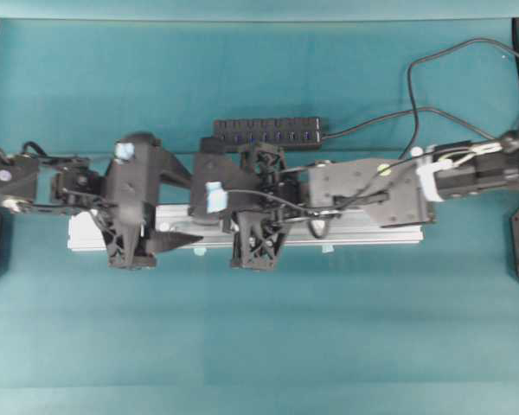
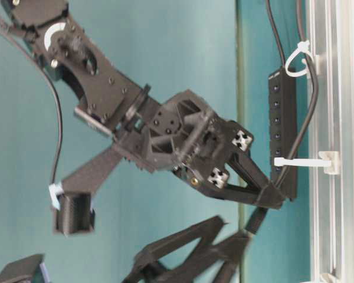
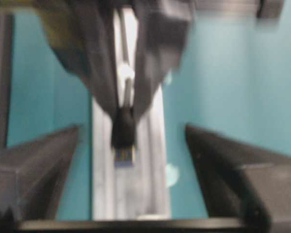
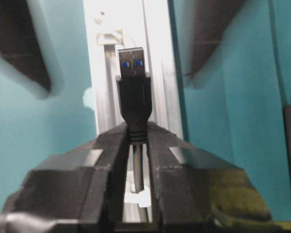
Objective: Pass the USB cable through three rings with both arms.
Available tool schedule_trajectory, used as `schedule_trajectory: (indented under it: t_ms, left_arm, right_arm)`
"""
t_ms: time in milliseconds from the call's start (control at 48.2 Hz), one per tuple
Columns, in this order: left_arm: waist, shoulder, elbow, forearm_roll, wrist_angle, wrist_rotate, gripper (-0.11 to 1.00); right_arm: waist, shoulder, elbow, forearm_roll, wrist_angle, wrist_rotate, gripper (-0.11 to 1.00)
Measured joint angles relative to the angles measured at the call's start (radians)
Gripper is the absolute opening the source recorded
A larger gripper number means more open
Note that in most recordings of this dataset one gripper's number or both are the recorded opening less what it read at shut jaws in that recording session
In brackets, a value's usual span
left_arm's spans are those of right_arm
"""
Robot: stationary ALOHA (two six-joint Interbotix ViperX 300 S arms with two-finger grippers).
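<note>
In the right wrist view my right gripper point(image 4: 137, 127) is shut on the neck of the USB cable's black plug point(image 4: 134, 87). The metal tip points along the aluminium rail point(image 4: 99, 73) toward a whitish ring point(image 4: 111, 36). Behind the jaws the cord crosses another ring point(image 4: 138, 198). My left gripper point(image 3: 131, 127) is open, its fingers point(image 3: 36, 165) wide on either side of the plug point(image 3: 123, 141) without touching it. From table level the cable point(image 2: 311, 112) runs through a ring point(image 2: 298, 59) and past a second ring point(image 2: 325, 162) to the right gripper's tip point(image 2: 268, 197).
A black USB hub point(image 1: 268, 130) with blue ports lies just behind the rail point(image 1: 372, 233), its lead point(image 1: 432, 112) looping to the back right. Both arms crowd over the rail's left half. Teal table surface surrounds the rail.
</note>
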Motion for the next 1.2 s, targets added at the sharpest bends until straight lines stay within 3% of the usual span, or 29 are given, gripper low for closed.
schedule_trajectory:
  t_ms: [83,560,871,1203]
  left_arm:
    - [0.0,-0.031,0.023,0.002,0.003,-0.038,0.78]
    - [0.003,-0.35,0.218,0.0,0.14,-0.267,0.78]
    - [0.026,-0.523,0.262,0.002,0.298,-0.276,0.78]
    - [0.028,-0.543,0.272,0.002,0.314,-0.276,0.77]
  right_arm:
    - [0.0,0.023,-0.034,0.0,0.034,-0.021,-0.05]
    - [0.002,0.087,-0.109,0.0,0.132,-0.035,-0.05]
    - [0.006,0.129,-0.135,0.0,0.153,-0.035,-0.05]
    - [0.023,0.164,-0.193,0.0,0.156,-0.035,-0.05]
